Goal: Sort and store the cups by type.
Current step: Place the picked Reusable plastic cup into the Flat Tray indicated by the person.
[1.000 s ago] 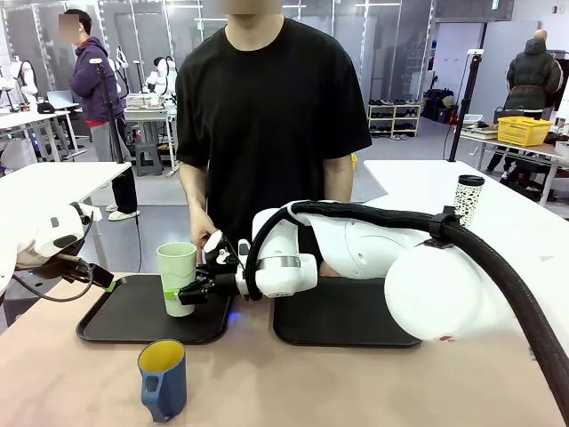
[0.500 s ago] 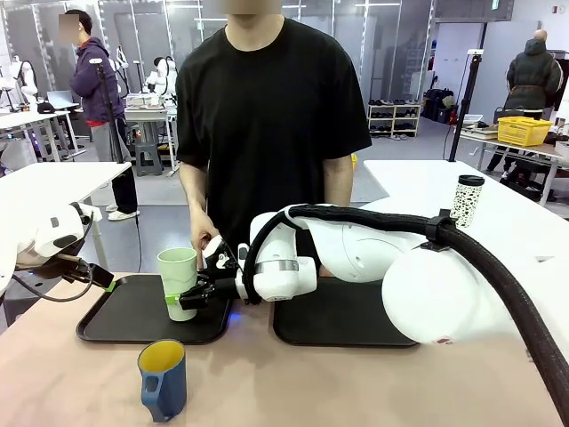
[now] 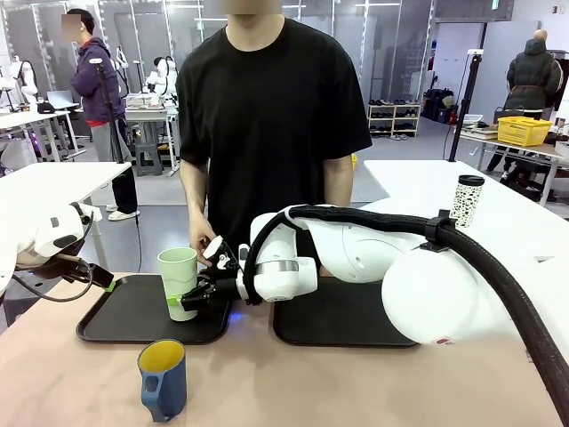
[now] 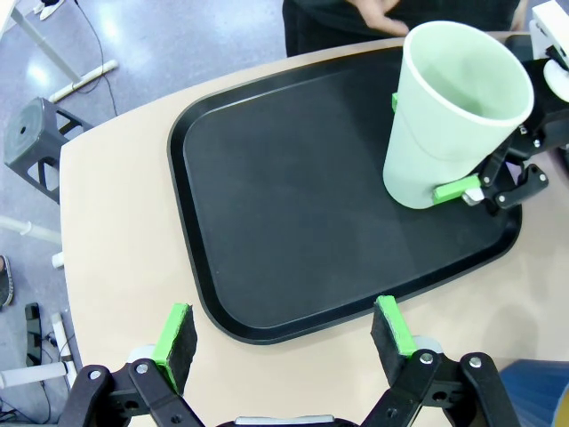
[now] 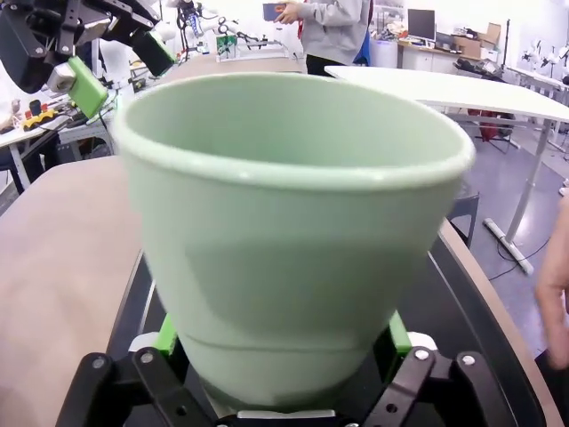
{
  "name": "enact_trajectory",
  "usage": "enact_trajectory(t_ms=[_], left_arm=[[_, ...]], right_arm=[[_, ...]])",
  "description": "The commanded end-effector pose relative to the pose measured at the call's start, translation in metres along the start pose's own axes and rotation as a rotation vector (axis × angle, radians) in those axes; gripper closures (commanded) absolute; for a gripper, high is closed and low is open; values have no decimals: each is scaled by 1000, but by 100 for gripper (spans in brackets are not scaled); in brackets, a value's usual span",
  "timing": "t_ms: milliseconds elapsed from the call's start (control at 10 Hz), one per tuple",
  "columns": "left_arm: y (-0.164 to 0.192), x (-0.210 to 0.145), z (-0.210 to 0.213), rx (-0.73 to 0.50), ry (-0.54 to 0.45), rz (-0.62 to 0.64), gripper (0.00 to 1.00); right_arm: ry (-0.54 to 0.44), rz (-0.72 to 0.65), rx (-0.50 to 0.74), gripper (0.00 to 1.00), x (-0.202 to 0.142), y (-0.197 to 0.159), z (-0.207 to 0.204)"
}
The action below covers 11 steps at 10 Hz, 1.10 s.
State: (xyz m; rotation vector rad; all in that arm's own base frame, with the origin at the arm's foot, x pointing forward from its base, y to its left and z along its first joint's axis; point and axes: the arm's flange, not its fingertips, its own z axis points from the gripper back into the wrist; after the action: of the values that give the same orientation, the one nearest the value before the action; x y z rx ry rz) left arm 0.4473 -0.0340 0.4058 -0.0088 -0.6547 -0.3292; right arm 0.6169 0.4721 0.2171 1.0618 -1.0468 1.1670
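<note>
The pale green tumbler (image 3: 178,280) stands upright on the right part of the left black tray (image 3: 124,316). My right gripper (image 3: 182,298) reaches in from the right, its green pads flanking the tumbler's lower wall; the jaws are almost fully open around it. The right wrist view has the tumbler (image 5: 293,222) close up between the right gripper (image 5: 280,334) fingers. My left gripper (image 4: 284,325) hovers open above the tray's (image 4: 293,205) near edge, away from the tumbler (image 4: 453,116). The dark blue mug (image 3: 163,378), yellow inside, sits on the table in front of the tray.
A second black tray (image 3: 338,311) lies to the right, partly under my right arm. The person stands at the far side, one hand (image 3: 203,242) just behind the tumbler. A black-and-white patterned lidded cup (image 3: 468,197) stands on the white table at the right.
The right gripper has lowered the tumbler a little onto the left tray and its jaws have loosened. The left arm and the mug have not moved.
</note>
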Motion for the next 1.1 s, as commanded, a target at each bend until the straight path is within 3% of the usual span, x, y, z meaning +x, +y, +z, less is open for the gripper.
enact_trajectory(t_ms=[0,1000], left_arm=[[1,0,0,4,-1,-4,0],[1,0,0,4,-1,-4,0]], right_arm=[[41,2,-6,0,-1,-2,-1],[165,5,36,0,-4,15,36]])
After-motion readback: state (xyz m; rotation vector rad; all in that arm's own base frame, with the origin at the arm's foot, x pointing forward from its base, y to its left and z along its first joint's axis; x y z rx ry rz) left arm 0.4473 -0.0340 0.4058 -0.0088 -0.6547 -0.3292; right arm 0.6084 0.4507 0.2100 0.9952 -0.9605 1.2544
